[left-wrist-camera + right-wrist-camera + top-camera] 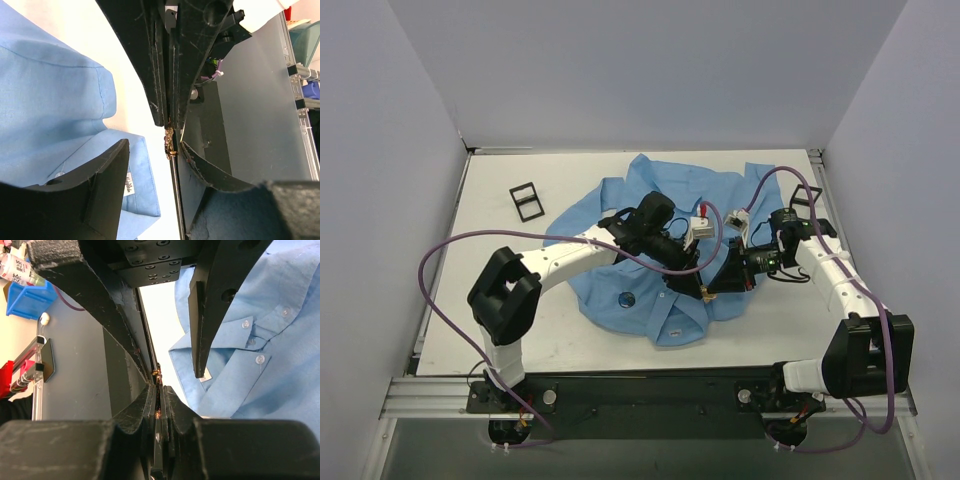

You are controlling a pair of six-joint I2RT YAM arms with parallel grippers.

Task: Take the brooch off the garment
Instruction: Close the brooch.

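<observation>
Right gripper, pinched shut with a small gold-coloured fleck showing at its fingertips, meets the left gripper tip to tip over the near right edge of the garment; the left gripper's jaws stand apart with nothing held. The brooch is that gold-coloured fleck at the right gripper's fingertips, between both grippers. The left arm reaches low across the cloth from its base, elbow bent, while the right arm folds in from the right, wrist pointing left. A black frame lies on the white table, left of the garment.
</observation>
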